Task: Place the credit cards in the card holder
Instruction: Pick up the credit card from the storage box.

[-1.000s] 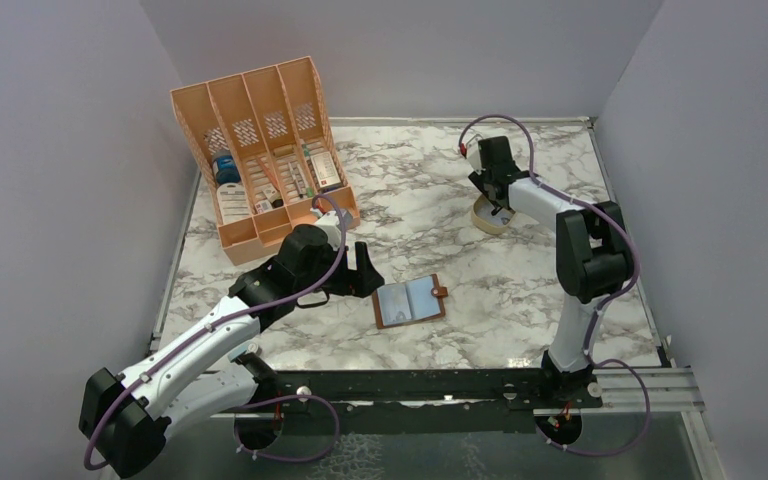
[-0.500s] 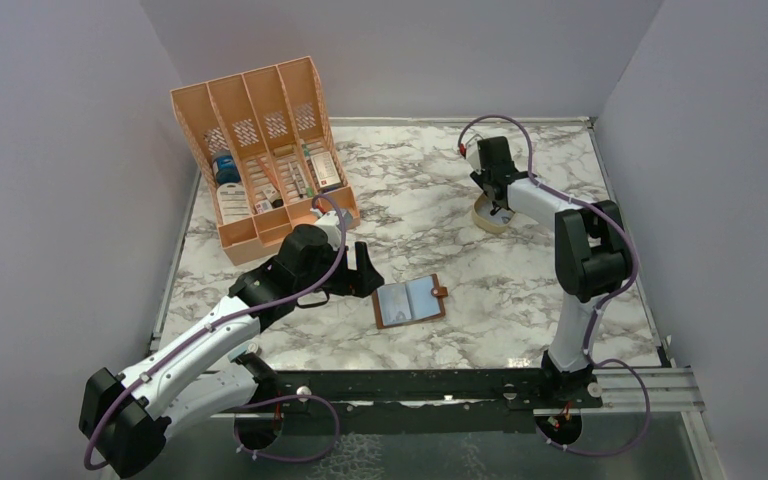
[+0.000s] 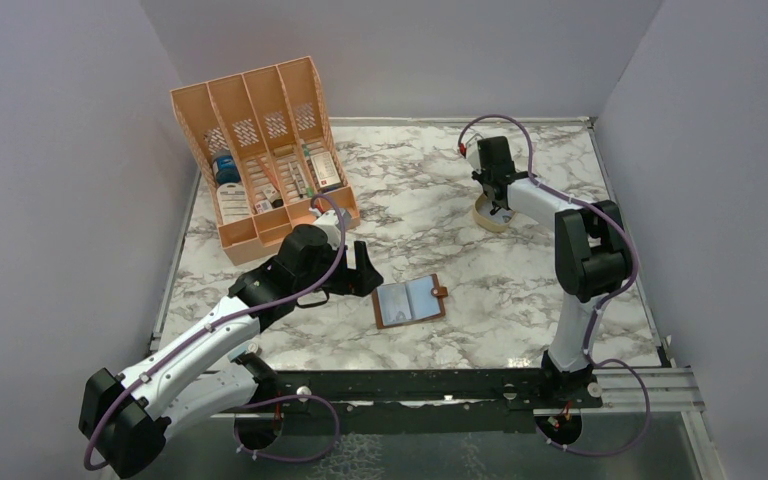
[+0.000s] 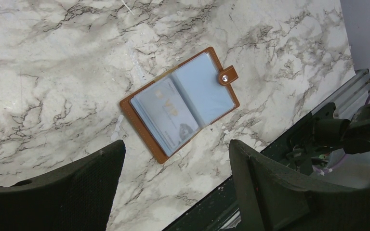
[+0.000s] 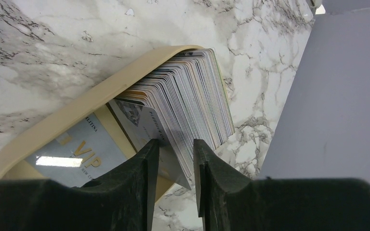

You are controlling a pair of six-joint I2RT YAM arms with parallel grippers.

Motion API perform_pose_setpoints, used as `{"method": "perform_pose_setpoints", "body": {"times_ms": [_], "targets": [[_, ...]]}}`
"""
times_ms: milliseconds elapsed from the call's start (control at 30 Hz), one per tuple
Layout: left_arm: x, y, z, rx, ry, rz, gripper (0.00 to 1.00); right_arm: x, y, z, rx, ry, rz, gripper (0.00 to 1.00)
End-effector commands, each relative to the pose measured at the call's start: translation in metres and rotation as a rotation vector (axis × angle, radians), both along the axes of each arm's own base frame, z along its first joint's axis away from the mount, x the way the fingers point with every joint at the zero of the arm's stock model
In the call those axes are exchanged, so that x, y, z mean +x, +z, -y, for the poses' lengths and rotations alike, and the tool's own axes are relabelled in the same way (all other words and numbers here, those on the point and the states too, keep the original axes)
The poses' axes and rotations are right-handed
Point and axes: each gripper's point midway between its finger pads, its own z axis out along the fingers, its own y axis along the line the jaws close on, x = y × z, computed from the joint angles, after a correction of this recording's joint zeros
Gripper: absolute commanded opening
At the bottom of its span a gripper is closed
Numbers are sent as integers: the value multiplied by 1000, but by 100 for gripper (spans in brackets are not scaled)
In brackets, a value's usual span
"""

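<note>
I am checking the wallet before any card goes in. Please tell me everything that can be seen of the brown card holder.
The card holder is a small booklet of brown, leather-like material. It lies open and flat on the marble table, with its clear bluish sleeves facing up. One sleeve shows a pale card marked VIP. A snap tab sticks out from one side, unfastened. Only the table touches it. The open left hand is close by, not touching.

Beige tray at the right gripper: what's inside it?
A row of credit cards stands on edge in the beige tray, beside a flat card printed VIP. The right gripper has its jaws astride the nearest cards. The tray floor beneath the stack is covered.
</note>
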Motion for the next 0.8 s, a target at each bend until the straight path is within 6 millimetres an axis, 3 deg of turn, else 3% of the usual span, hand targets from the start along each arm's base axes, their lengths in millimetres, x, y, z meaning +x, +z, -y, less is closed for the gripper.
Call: {"method": "perform_pose_setpoints", "body": {"times_ms": [0, 767], "targets": [[6, 14, -3, -7, 20, 45, 81, 7, 18, 5, 0, -26, 68, 30], [8, 8, -8, 13, 62, 22, 81, 5, 27, -4, 62, -14, 47, 10]]}}
